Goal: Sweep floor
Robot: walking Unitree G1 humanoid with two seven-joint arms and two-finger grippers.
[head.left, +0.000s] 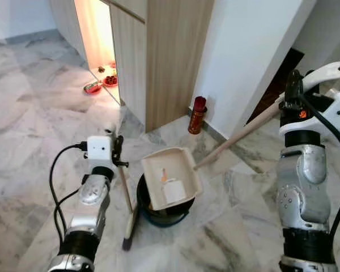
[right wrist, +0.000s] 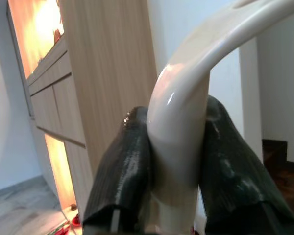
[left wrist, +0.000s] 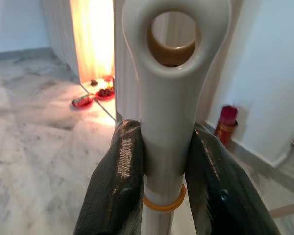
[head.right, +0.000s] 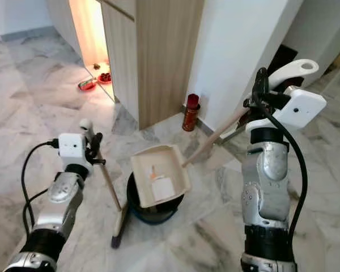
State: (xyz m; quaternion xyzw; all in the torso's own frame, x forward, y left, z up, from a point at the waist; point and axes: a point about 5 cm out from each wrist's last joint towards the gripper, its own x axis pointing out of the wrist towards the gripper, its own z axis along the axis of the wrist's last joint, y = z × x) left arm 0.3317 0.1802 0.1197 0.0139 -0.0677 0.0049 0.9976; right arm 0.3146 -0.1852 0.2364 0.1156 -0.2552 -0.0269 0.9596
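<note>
The left tool [left wrist: 164, 176] is clamped on the broom [head.left: 126, 198] handle's top, the bristles on the marble floor [head.left: 34, 141]. The right tool [right wrist: 179, 166] is clamped on the dustpan [head.left: 170, 177] handle, the pan tipped over a dark bucket [head.left: 164, 215].
</note>
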